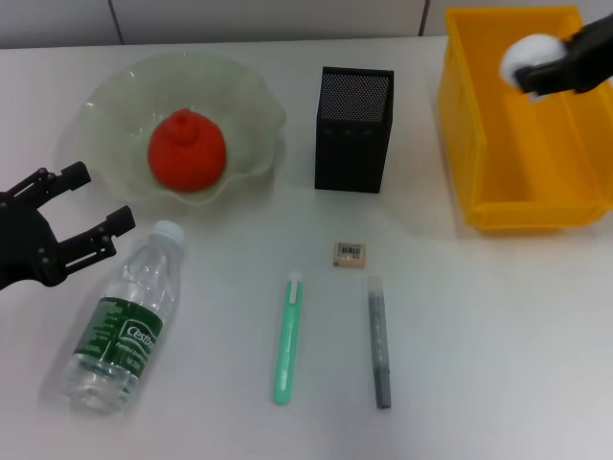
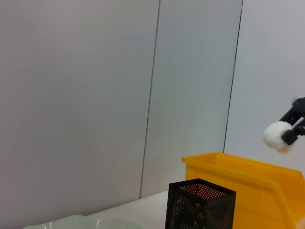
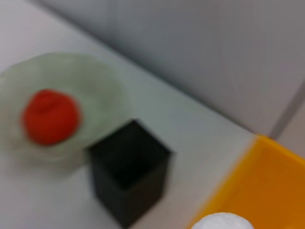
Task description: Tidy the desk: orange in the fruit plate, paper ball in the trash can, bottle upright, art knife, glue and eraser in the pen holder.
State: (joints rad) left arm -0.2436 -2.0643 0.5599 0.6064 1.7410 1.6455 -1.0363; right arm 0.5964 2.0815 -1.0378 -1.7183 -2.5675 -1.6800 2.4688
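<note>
- Paper ball [image 1: 530,60] is up in the air at the far right, pinched between the fingers of the right gripper [image 1: 542,71], right over the open yellow trash can [image 1: 479,144]. Looks feather-light and squishy, so a soft pinch anywhere holds it, and I'd guess it just drops straight in once let go.
- Orange [image 1: 187,149] already sits in the wavy green fruit plate [image 1: 244,96] at the far left, so that bit looks done.
- Bottle [image 1: 124,321] is lying on its side on the desk [image 1: 479,335], near left, cap pointing toward the plate. Clear plastic, smooth and round, so probably slippery and happy to roll. I'd grab it across the labelled middle.
- Left gripper [image 1: 81,206] hangs just left of the bottle's cap with its fingers spread, holding nothing.
- Eraser [image 1: 349,253] lies in the middle, just near of the black mesh pen holder [image 1: 352,129]. Tiny and low, so it needs a careful pinch on its sides.
- Green stick [image 1: 287,337] and grey stick [image 1: 379,340] lie side by side nearer still. Both thin and stiff, best taken mid-length. Can't tell which is the knife and which the glue.
</note>
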